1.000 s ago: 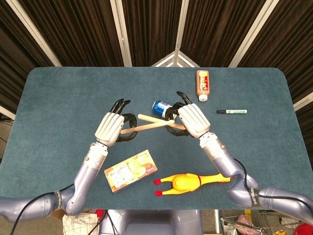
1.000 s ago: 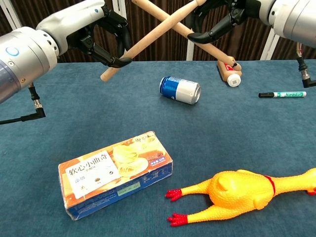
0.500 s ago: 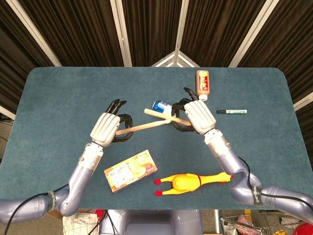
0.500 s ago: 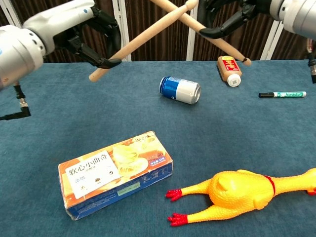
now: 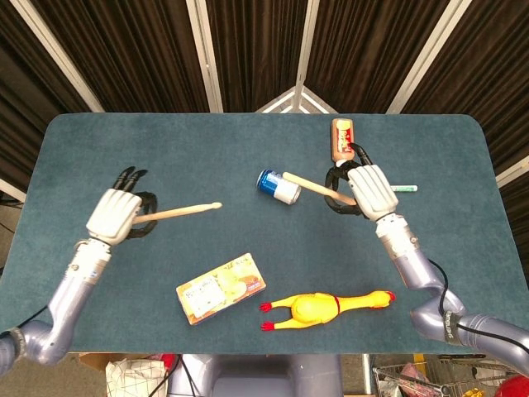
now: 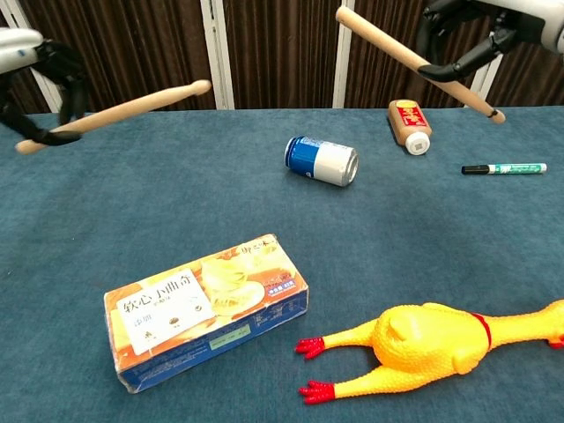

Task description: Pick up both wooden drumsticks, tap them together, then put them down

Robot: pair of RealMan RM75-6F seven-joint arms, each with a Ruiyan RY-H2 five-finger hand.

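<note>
My left hand [image 5: 116, 214] holds one wooden drumstick [image 5: 180, 212] above the left part of the table, its tip pointing right. In the chest view that left drumstick [image 6: 123, 104] slants up to the right from the left hand [image 6: 40, 88] at the frame's edge. My right hand [image 5: 367, 189] grips the second drumstick [image 5: 310, 184] over the right side, its butt pointing left toward the can. In the chest view this right drumstick [image 6: 397, 53] slopes down to the right through the right hand [image 6: 476, 35]. The two sticks are far apart.
On the blue table [image 5: 248, 149] lie a blue can [image 5: 277, 186] on its side, a brown bottle [image 5: 340, 138], a green marker [image 6: 502, 168], an orange snack box [image 5: 220, 288] and a yellow rubber chicken [image 5: 318, 308].
The sticks were crossed and touching over the table's middle. Both hands have since swung outward, left hand far to the left, right hand to the right, and the sticks have separated.
</note>
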